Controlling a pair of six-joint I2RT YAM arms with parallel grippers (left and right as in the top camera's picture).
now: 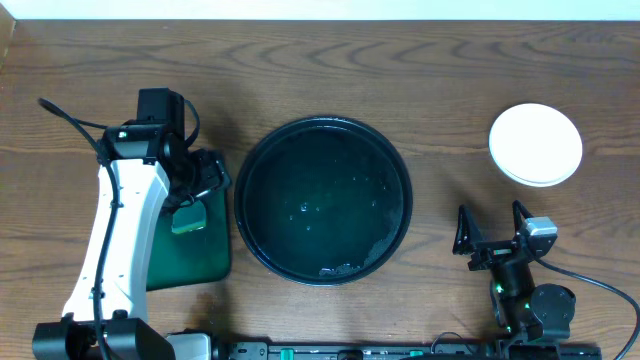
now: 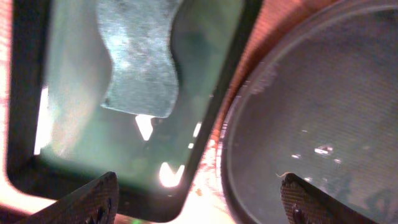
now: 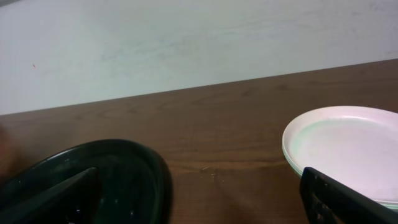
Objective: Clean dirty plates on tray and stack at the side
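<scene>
My right claw [image 1: 490, 236], open and empty, is nearer than my open left claw [image 1: 195, 185], above what looks like a sponge [image 2: 137, 62], to the plates [image 1: 535, 145] stacked ahead-right on the surface [image 1: 440, 80], off the tray [image 1: 320, 190].

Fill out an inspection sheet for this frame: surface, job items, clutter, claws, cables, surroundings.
Surface: brown wood-grain table, no spills seen.
Job's things: large round glossy black tray holds no plates, only wet glints; small round plates are stacked on the table at the far right, a white one on top, clean on its top face.
Clutter: small rectangular dark green tray left of the black tray, holding a pale green pad, likely a sponge.
Grippers: left claw open and empty over the green tray's edge; right claw open and empty, near the table's front right.
Cables: black cable at the left arm; another off the right arm.
Surroundings: plain pale wall.
</scene>
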